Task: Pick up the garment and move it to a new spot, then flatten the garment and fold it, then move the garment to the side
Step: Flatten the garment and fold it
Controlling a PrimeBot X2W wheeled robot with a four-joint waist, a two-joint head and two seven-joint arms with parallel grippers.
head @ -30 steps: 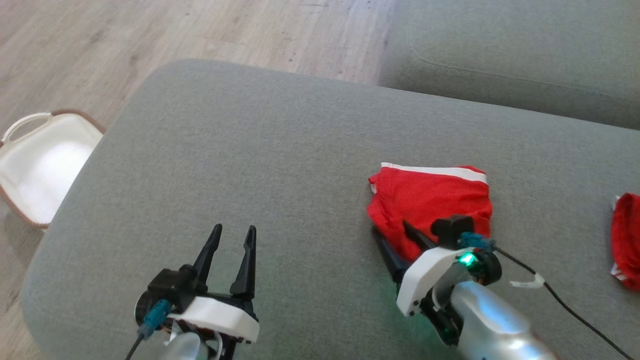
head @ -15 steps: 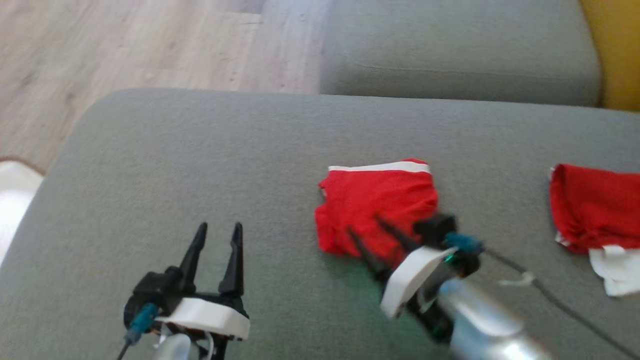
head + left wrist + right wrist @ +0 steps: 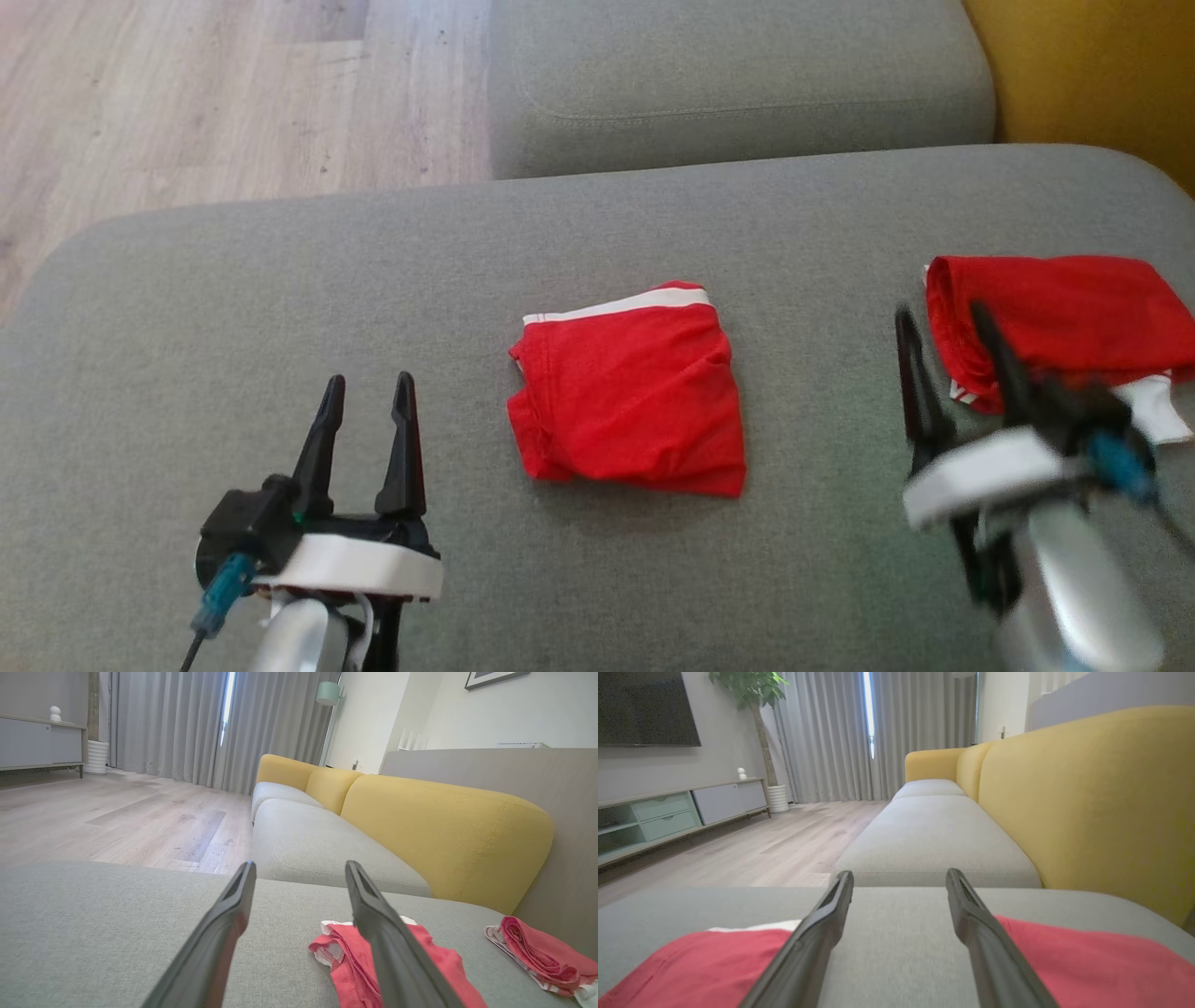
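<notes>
A red garment (image 3: 630, 392) with a white waistband lies folded in the middle of the grey sofa seat (image 3: 280, 299); it also appears as the garment (image 3: 430, 956) in the left wrist view and the garment (image 3: 696, 961) at the lower left of the right wrist view. My left gripper (image 3: 366, 390) stands open at the lower left, well left of it, holding nothing. My right gripper (image 3: 943, 322) is open and blurred at the lower right, between the folded garment and a second red garment (image 3: 1064, 313), nearer the latter.
The second red garment (image 3: 542, 956) with white trim lies at the seat's right end, beside the yellow backrest (image 3: 1092, 75). Another grey cushion (image 3: 728, 75) lies beyond. Wooden floor (image 3: 187, 93) runs past the seat's far left edge.
The head camera has swung right, shifting the whole picture left. My right gripper has let go of the folded garment and moved right, away from it. The left gripper has moved a little, still open.
</notes>
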